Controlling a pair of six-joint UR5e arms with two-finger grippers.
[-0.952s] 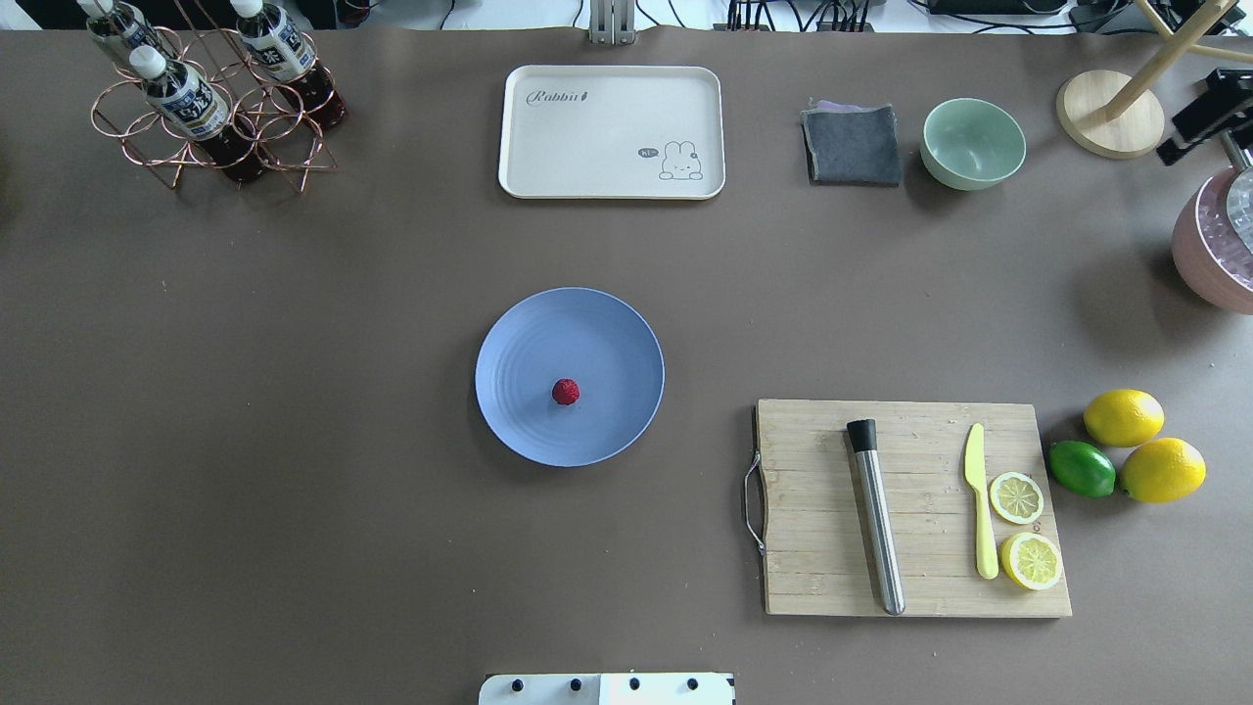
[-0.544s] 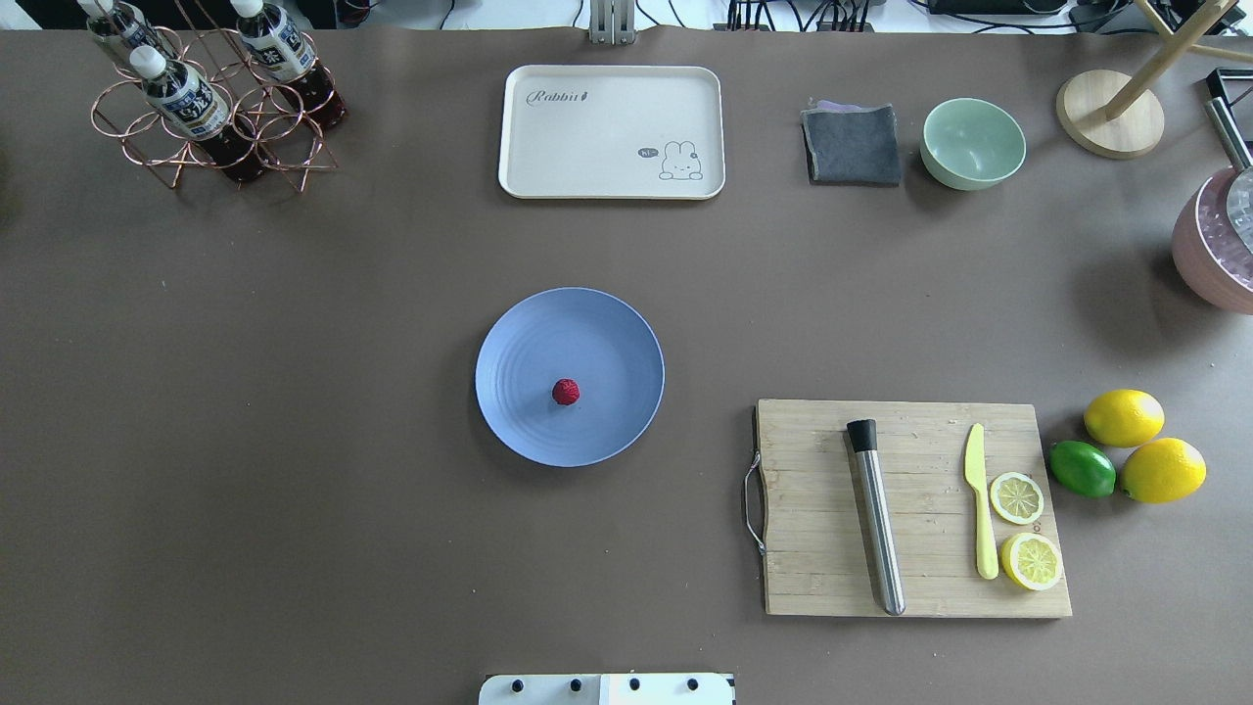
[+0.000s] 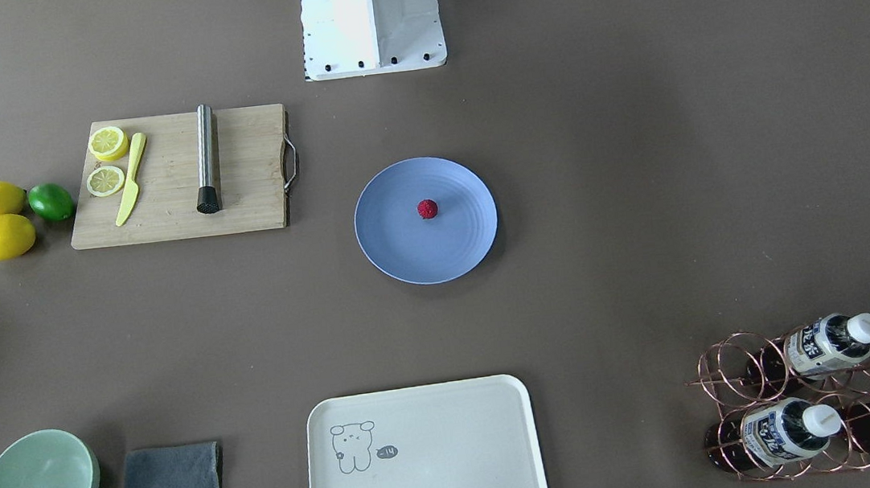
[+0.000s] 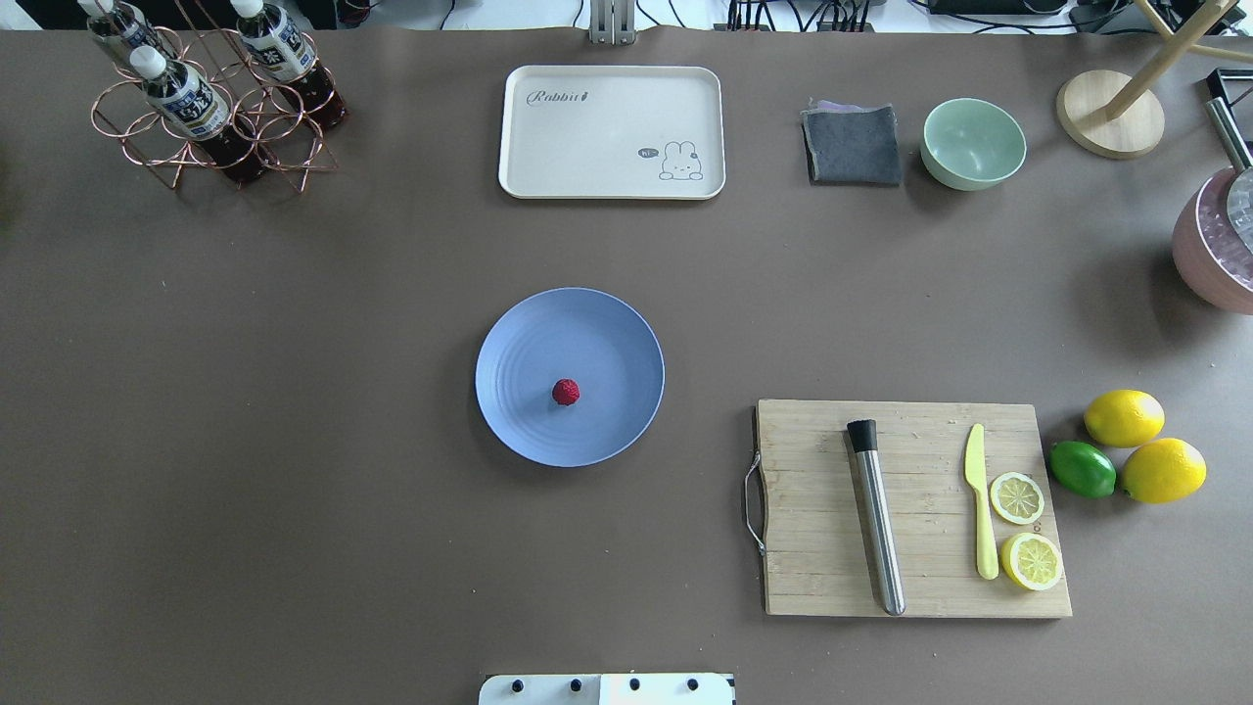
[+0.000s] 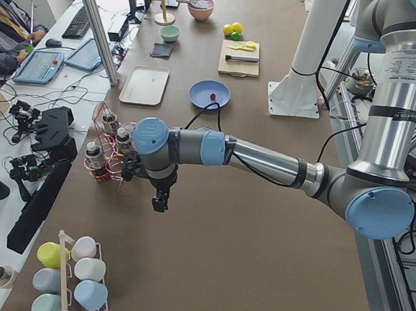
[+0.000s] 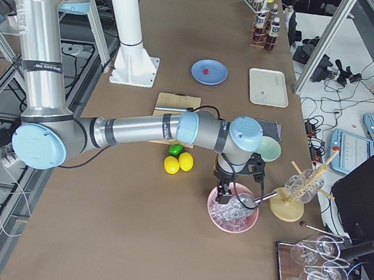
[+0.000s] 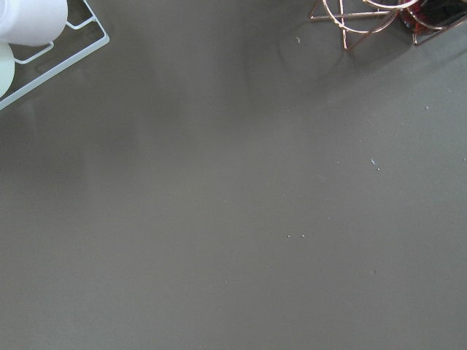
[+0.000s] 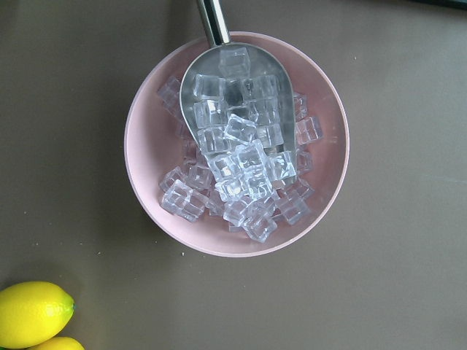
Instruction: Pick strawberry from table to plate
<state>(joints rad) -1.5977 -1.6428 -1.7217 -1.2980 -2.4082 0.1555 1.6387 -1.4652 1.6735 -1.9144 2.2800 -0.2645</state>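
The small dark red strawberry lies on the round light blue plate, just off its centre, in the middle of the grey-brown table. Neither gripper appears in the overhead or front views. In the exterior left view my left gripper hangs over bare table beside the copper bottle rack, far from the plate. In the exterior right view my right gripper hovers above a pink bowl of ice. I cannot tell whether either one is open or shut.
A cream tray, grey cloth and mint bowl line the far side. The cutting board holds a steel muddler, a yellow knife and lemon slices. Two lemons and a lime lie beside it.
A dark part of the right arm at the overhead view's right edge has moved out of frame. The strawberry and plate have not moved.
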